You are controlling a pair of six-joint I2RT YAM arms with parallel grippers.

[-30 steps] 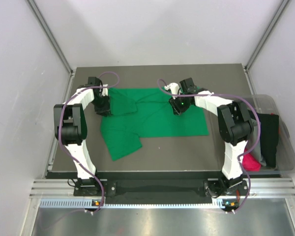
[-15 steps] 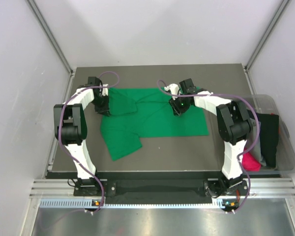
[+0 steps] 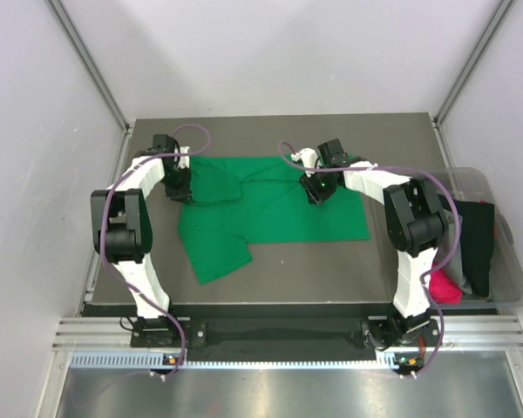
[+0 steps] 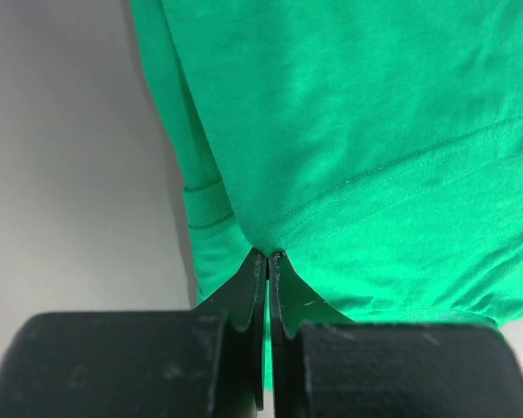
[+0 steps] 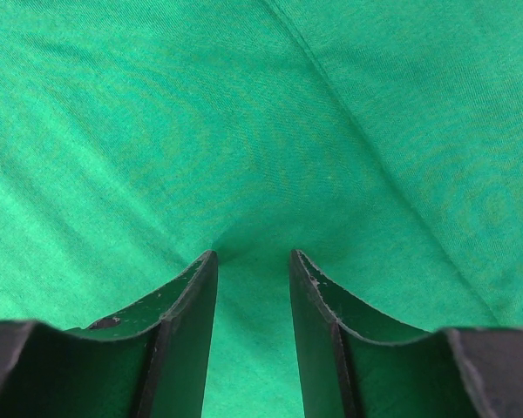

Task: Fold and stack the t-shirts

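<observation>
Compared with the earlier frame, the left claw [image 4: 268, 254] is found pressed together where it stood partly spread. The elbow of the left arm [image 3: 122, 231] is seen shifted slightly outward. The green t-shirt [image 3: 279, 213] is found lying as before.

The pinch is shown only by the left wrist view. A small peak of the shirt's edge is nipped between the fingertips, with cloth spreading ahead and to the right of that claw and bare table [image 4: 61, 174] to its left. The right claw [image 5: 253, 257] is shown spread, with its tips pressed into the fabric and a shallow pucker between them.

The outline is given by the overhead view alone. The shirt is spread on the table between both claws, creased, with one flap skewed towards the arm bases. A black t-shirt [image 3: 478, 248] and a magenta t-shirt [image 3: 446, 287] are seen in a clear bin [image 3: 510, 261], well to the right of the right claw.
</observation>
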